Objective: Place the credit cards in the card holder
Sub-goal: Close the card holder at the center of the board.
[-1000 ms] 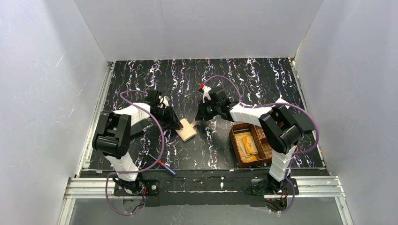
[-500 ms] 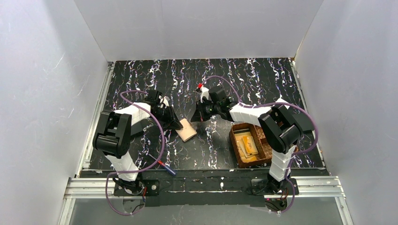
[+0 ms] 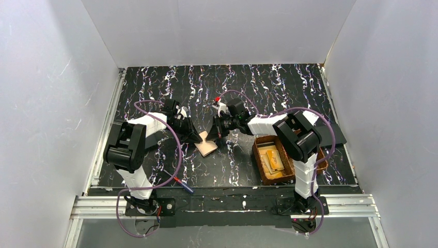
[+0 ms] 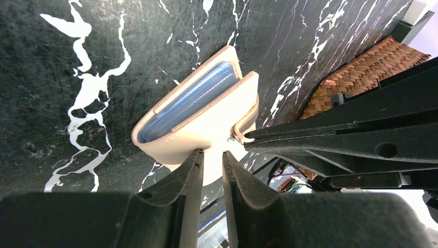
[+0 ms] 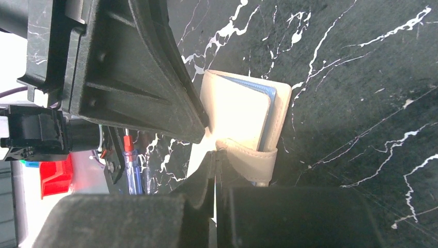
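The card holder (image 3: pixel 206 144) is a beige fold-over wallet with blue pockets, lying partly open on the marbled table between the arms (image 4: pixel 206 111) (image 5: pixel 243 111). My left gripper (image 3: pixel 197 137) (image 4: pixel 213 155) stands at its left edge, jaws nearly together with the beige cover between the tips. My right gripper (image 3: pixel 219 133) (image 5: pixel 216 155) is shut on the holder's beige strap (image 5: pixel 248 155) at its right corner. The credit cards (image 3: pixel 272 159), tan and gold, lie in the woven basket at the right, away from both grippers.
The brown woven basket (image 3: pixel 262 174) (image 4: pixel 361 72) sits by the right arm's base. A blue-and-red screwdriver (image 3: pixel 184 185) (image 5: pixel 129 165) lies near the front edge. A flat black piece (image 3: pixel 337 133) lies at the far right. White walls enclose the table.
My right gripper has moved left to the card holder and shut on its strap. The left gripper has narrowed slightly at the holder's edge. The holder has tilted a little.
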{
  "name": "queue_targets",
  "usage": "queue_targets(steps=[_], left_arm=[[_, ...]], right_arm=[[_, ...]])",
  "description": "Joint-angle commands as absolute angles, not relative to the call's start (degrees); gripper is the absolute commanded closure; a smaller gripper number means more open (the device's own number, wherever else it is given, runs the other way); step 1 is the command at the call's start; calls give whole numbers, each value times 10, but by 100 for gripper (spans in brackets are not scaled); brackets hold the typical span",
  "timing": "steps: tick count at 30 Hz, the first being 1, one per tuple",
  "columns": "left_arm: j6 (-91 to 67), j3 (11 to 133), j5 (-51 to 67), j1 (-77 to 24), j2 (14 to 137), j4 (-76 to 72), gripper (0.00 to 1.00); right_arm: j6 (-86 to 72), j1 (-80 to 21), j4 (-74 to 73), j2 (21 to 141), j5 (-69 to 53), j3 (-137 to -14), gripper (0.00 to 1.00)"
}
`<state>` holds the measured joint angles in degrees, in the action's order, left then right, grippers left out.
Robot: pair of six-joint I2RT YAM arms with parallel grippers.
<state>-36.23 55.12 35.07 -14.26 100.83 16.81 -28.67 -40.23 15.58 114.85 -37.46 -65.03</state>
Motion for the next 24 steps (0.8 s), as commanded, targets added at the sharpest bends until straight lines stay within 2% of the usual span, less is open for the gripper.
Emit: queue_targets(steps=[1,10,24], left_arm=[[-352,541,313,-156,1031,198,80],[-349,537,312,-156,1031,198,80],[-350,540,315,-156,1034,197,81]], right_arm=[[-278,-408,149,1155,-389,-665,99],[-186,-402,57,1135,-356,-681,99],[-126,-431,-25,1157,-320,-723,99]])
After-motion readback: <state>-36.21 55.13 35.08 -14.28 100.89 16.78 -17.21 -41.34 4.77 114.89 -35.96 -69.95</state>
